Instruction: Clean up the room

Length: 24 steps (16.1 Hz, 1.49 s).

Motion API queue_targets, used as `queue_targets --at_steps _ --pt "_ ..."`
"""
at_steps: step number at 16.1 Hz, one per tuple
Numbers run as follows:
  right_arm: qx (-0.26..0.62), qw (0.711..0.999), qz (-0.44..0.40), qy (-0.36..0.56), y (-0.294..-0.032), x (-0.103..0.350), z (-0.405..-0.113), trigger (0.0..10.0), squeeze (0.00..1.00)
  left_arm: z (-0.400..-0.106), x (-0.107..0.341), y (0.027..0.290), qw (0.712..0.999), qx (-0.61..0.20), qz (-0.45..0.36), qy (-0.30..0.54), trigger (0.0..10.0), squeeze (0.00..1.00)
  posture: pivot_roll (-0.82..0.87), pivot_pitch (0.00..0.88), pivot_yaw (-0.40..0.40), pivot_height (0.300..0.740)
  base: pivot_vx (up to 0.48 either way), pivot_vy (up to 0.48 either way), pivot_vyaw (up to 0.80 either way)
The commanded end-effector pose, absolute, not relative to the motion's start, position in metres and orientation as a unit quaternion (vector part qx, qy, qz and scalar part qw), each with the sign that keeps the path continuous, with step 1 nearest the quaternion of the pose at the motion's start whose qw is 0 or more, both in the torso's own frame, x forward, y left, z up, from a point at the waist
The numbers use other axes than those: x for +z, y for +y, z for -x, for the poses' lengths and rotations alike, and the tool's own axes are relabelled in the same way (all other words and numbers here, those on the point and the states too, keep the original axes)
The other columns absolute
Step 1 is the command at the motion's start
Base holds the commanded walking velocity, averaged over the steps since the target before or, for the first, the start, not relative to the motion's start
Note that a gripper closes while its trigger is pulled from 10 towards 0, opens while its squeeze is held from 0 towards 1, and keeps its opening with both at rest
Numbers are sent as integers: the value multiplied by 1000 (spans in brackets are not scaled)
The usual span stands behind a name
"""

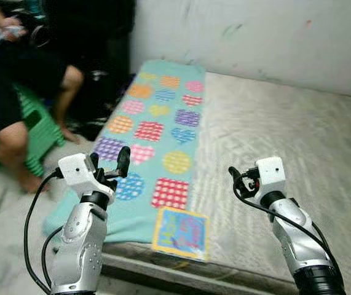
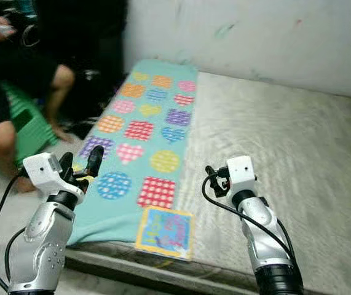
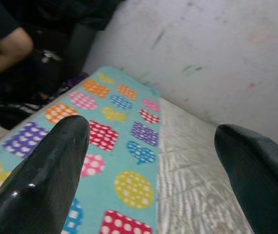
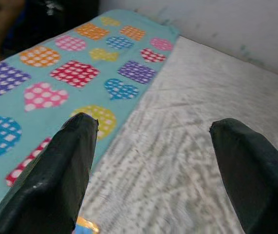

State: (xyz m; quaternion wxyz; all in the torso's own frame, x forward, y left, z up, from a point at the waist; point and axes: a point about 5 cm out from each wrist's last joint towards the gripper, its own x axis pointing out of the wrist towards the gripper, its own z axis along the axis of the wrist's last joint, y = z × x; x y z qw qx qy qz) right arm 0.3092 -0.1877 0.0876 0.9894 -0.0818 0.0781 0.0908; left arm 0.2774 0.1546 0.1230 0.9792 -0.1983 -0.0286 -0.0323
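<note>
A teal blanket [image 1: 160, 132] printed with coloured hearts and squares lies flat along the left side of a grey mattress [image 1: 286, 135]. A small colourful picture book [image 1: 181, 232] rests on the blanket's near end, at the mattress edge. My left gripper [image 1: 109, 166] is raised over the blanket's near left part, open and holding nothing. My right gripper [image 1: 240, 179] hovers over the bare mattress just right of the blanket, also open and empty. The left wrist view looks between the black fingers [image 3: 51, 165] along the blanket [image 3: 119, 122].
A person [image 1: 15, 80] sits on a green plastic stool [image 1: 40, 132] at the far left, feet on the floor beside the bed. A white marked wall [image 1: 255, 31] runs behind the mattress. Dark clutter lies in the back left corner.
</note>
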Motion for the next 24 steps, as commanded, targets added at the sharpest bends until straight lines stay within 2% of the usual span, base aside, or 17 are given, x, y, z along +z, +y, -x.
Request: queue_targets --at_steps 1,8,14,17,22,24 --pt "77 990 83 80 -195 88 -310 10000 0 -279 124 150 979 -42 199 -26 10000 0 -62 0 -63 740 0 0 -800" --pt "66 992 77 74 -198 89 -308 10000 0 -279 118 151 980 -35 195 -9 10000 0 -65 0 -46 740 0 0 -777" --pt "39 996 59 59 -200 89 -301 10000 0 -280 115 147 981 -51 188 4 10000 0 -83 0 15 740 0 0 0" --pt "29 998 25 49 -200 95 -297 10000 0 -275 112 154 984 -37 176 6 10000 0 -94 0 24 740 0 0 0" --pt "50 997 -20 58 -182 102 -267 10000 0 -249 120 175 991 -37 129 -4 10000 0 -77 0 10 740 0 0 0" --pt "46 996 -40 65 -179 103 -264 10000 0 -242 119 177 991 -35 128 1 10000 0 -57 19 8 740 0 0 0"
